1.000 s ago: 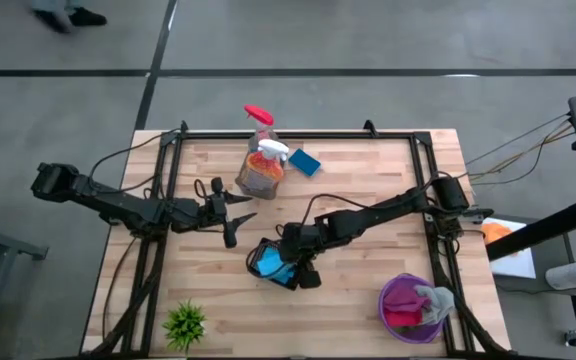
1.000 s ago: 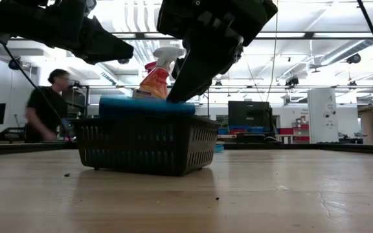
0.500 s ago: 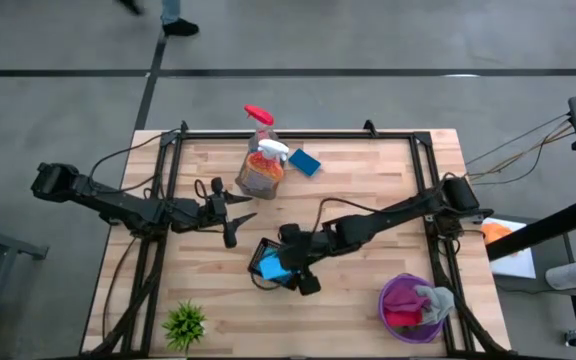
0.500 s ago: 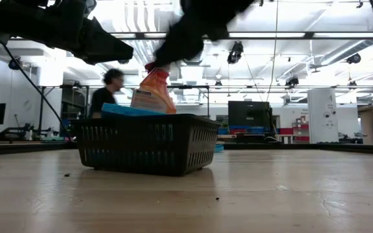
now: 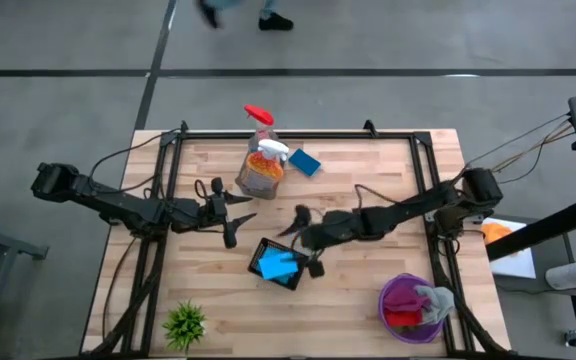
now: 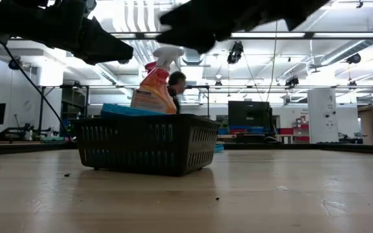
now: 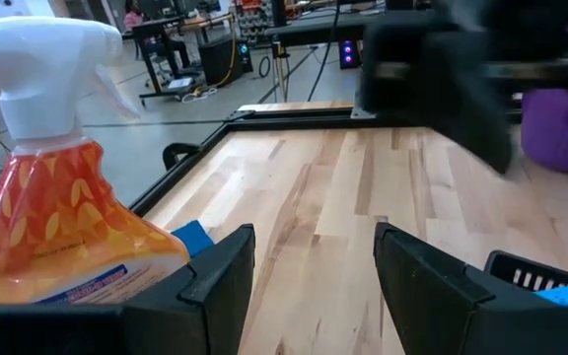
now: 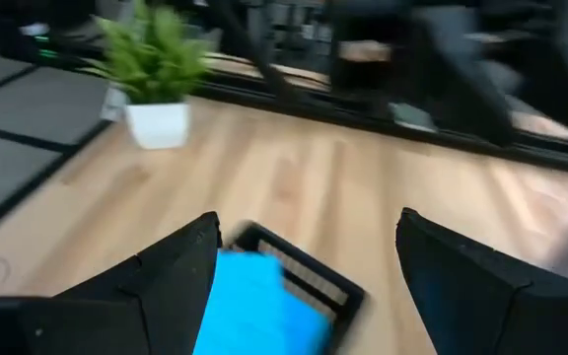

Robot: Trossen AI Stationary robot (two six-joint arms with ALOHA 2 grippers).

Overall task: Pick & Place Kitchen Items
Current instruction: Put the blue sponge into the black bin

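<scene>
Left end effector: hangs over the counter left of centre, fingers parted, holding nothing.
Hard to make out: the right arm is a dark smear in the low view and the left wrist view.
Spray bottles: two, standing together near the far edge; the orange bottle with white trigger partly hides the clear bottle with red trigger.
Sponges: two blue; one loose sponge just right of the bottles, one basket sponge lying in the black basket at the counter's middle.
Right end effector: just right of the basket, fingers wide apart, empty.
Purple bowl: near right corner, holds magenta, red and grey cloths, bunched and overlapping.
</scene>
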